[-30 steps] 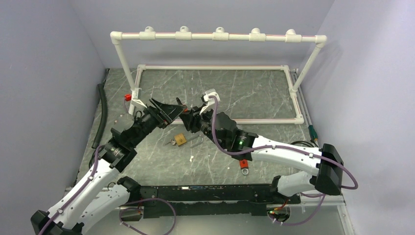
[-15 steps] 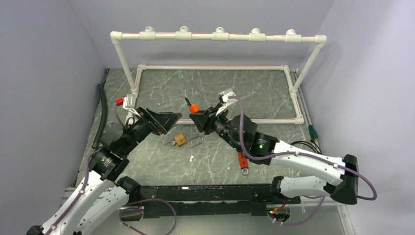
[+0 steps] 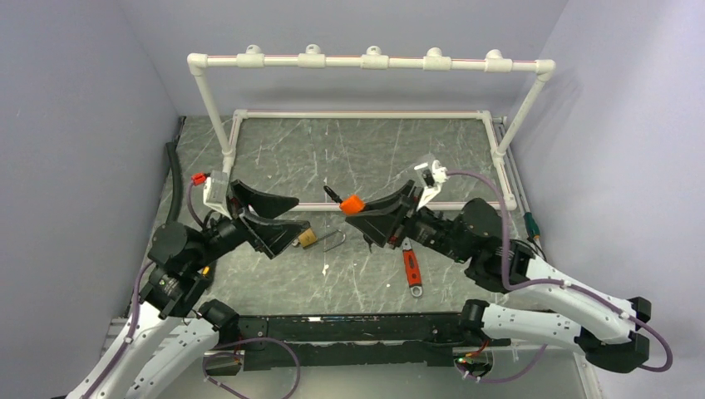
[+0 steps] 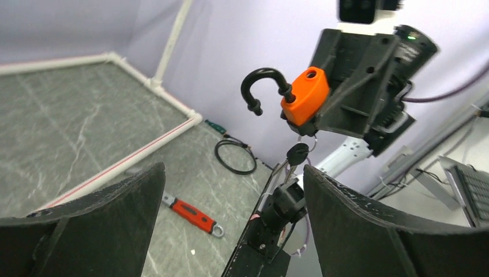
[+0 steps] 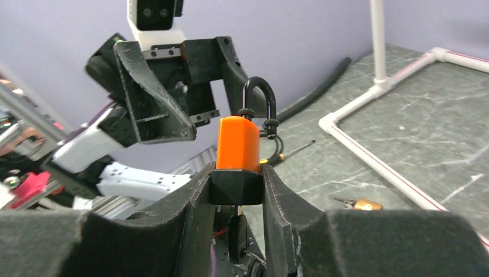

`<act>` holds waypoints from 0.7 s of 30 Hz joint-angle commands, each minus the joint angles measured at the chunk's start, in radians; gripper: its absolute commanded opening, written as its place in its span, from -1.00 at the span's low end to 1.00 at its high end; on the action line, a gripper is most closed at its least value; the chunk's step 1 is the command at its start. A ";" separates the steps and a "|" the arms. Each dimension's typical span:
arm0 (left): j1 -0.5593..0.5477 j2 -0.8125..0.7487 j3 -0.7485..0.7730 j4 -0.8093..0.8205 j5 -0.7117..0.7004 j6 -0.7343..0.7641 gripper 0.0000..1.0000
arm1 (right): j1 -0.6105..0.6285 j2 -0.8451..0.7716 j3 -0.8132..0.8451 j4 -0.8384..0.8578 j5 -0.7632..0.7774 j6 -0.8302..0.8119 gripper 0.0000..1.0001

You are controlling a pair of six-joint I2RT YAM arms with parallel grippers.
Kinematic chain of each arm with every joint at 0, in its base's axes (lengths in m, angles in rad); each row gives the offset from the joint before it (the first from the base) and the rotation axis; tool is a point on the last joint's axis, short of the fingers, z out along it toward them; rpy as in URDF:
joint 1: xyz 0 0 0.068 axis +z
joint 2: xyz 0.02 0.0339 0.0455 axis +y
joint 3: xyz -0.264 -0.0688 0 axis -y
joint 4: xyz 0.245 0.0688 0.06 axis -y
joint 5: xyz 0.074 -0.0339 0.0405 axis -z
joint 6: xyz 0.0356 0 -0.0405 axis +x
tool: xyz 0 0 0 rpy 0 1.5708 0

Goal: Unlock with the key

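Observation:
My right gripper (image 3: 356, 216) is shut on an orange padlock (image 3: 352, 203) and holds it above the table. In the right wrist view the padlock (image 5: 237, 143) sits upright between my pads (image 5: 196, 202). A black-headed key (image 5: 236, 242) hangs from its underside. In the left wrist view the padlock (image 4: 305, 95) shows its black shackle (image 4: 262, 81) swung open, one end free, and the key (image 4: 297, 154) is below it. My left gripper (image 3: 298, 214) is open and empty, apart from the padlock on its right. Its jaws stand wide (image 4: 232, 173).
A brass padlock (image 3: 308, 238) with keys lies on the table between the arms. A red-handled wrench (image 3: 411, 268) lies near the front. A white PVC frame (image 3: 366, 61) stands at the back. A black hose (image 3: 175, 191) runs along the left edge and a screwdriver (image 3: 532, 224) lies at the right.
The two grippers have drawn apart. My left gripper pulled back to the left with its jaws open. My right gripper moved right, carrying the orange padlock with the key in it.

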 commanded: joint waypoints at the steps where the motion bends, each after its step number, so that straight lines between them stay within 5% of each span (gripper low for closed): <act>1: -0.001 0.001 0.057 0.180 0.162 0.002 0.83 | -0.016 -0.058 0.021 0.049 -0.176 0.048 -1.00; 9: -0.001 0.059 0.086 0.379 0.316 -0.092 0.70 | -0.018 -0.036 0.032 0.121 -0.357 0.083 -1.00; 21: -0.001 0.064 0.094 0.322 0.334 -0.065 0.39 | -0.018 0.021 0.039 0.184 -0.421 0.108 -1.00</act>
